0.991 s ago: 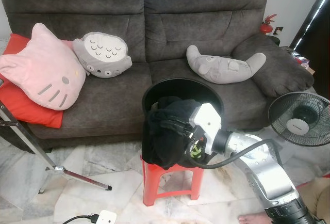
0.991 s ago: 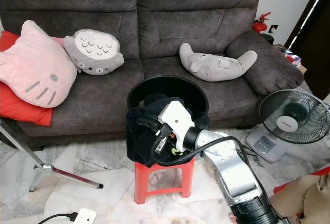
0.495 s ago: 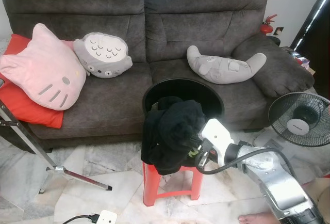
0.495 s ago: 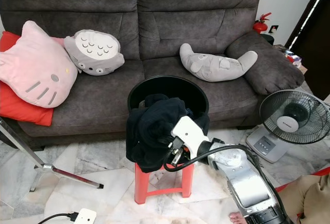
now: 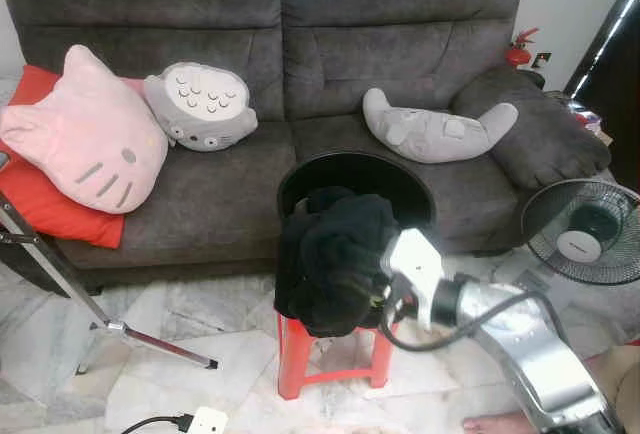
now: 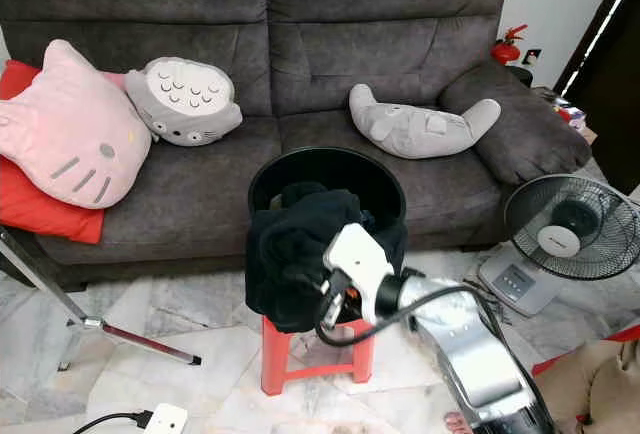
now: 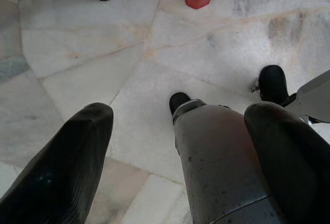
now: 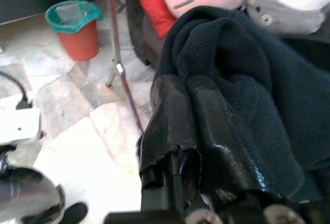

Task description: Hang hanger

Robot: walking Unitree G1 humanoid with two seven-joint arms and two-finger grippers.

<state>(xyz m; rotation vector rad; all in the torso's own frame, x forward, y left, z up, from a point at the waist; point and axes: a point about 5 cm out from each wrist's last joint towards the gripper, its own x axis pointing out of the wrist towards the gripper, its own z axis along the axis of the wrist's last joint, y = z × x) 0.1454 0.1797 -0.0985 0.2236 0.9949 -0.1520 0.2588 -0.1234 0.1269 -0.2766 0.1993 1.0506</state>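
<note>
Right claw [image 8: 193, 105] nearer black garment [image 5: 330, 259]

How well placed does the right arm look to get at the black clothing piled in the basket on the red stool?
Probably yes: the right tool is already against the black clothing heaped over the basket rim on the red stool, with nothing between them.
</note>
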